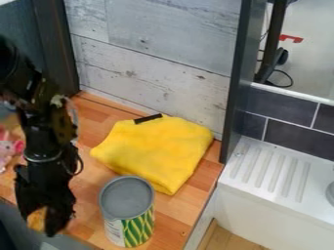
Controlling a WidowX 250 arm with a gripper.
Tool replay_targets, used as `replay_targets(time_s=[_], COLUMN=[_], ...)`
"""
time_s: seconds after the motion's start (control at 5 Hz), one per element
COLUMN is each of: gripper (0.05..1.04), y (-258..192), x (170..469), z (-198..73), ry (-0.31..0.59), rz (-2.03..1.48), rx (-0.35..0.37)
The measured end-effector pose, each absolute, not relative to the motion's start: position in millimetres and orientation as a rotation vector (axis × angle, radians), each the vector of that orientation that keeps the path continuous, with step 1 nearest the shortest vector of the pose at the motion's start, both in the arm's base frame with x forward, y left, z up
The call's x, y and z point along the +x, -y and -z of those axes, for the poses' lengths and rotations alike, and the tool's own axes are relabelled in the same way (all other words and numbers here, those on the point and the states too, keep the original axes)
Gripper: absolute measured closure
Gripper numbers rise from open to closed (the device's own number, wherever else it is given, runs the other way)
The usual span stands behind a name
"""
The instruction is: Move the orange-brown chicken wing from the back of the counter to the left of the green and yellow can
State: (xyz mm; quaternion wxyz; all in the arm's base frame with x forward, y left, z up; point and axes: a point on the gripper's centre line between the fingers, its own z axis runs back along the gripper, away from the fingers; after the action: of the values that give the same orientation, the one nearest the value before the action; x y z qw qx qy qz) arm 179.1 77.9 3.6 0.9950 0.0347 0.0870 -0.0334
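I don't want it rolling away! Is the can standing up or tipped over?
Standing up: the can has its round grey end facing up, sides below.

Can [128, 211]: grey metal-looking top, smooth and dull; printed, paper-like wrap round its side.
Folded cloth [156, 150]: soft fabric, matt, faintly fuzzy.
Counter [179, 210]: wood in strips, smooth, with a low sheen.
Far wall [156, 41]: wood-look boards, grained, matt, rough-looking.
Tiles [297, 139], right: dark, smooth, low sheen.
Drainboard [261, 171], right: plastic-looking, smooth between grooves.
Gripper [44, 228], near left: hard, plastic-looking, mostly matt.
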Motion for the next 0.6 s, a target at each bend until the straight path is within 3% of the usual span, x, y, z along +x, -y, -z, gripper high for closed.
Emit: replay_targets(time_s=[0.2,0.6], gripper=[0.078,0.083], y=[-96.2,-105.3], x=[202.1,229.4], z=[-29.3,-80.3], ry=[-0.109,0.004], rz=[0.110,0.095], rx=[0.005,0.026])
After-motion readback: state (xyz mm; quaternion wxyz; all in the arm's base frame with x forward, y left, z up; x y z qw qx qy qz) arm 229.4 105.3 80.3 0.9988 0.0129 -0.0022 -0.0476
